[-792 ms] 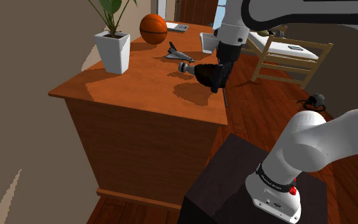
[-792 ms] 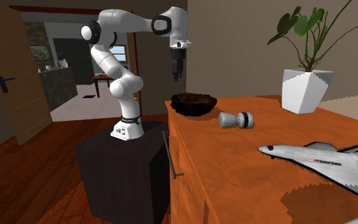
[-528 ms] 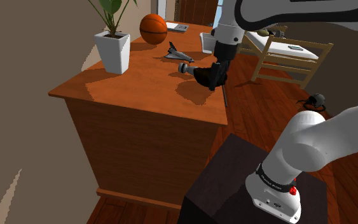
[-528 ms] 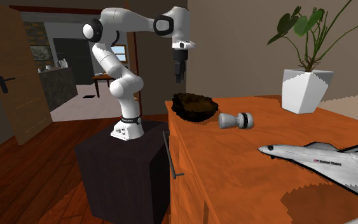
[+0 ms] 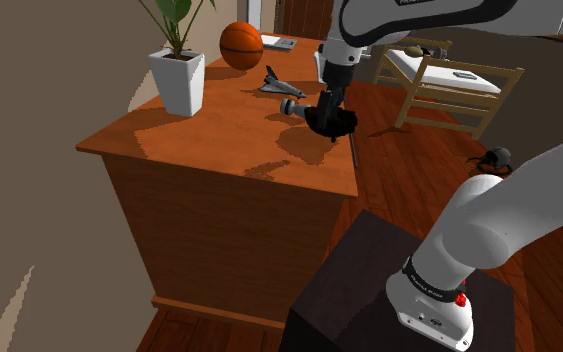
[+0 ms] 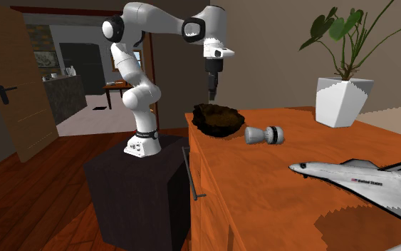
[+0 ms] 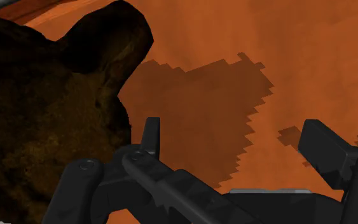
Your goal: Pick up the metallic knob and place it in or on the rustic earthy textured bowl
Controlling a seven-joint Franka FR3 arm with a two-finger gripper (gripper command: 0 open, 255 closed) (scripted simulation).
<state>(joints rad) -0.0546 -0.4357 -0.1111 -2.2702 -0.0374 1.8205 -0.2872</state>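
Wooden floors, brown walls, and an orange-brown desk (image 6: 277, 185) with a few props on it. The white arm comes up off its dark box stand (image 6: 138, 185), doubles back at the elbow, runs roughly level along the top, and bends at the wrist so the black gripper (image 6: 211, 95) points straight down. In the second exterior view it hangs just above the dark, rough bowl (image 6: 218, 118), not touching it. From the wrist view the fingers (image 7: 149, 133) are spread wide with nothing but bare desk and shadow between them, and the bowl is off to one finger's side. The metallic knob (image 6: 265, 134) is lying on its side on the desk just beside the bowl, on the side toward the white plant pot (image 6: 341, 100), and the gripper isn't touching it. Further along there's a toy space shuttle (image 6: 362, 182) with a line of small lettering on its fuselage, too tiny to read. Same for the white band of writing on the arm's base in the shoulder view. A basketball (image 5: 241, 44) sits at the far end of the desk.
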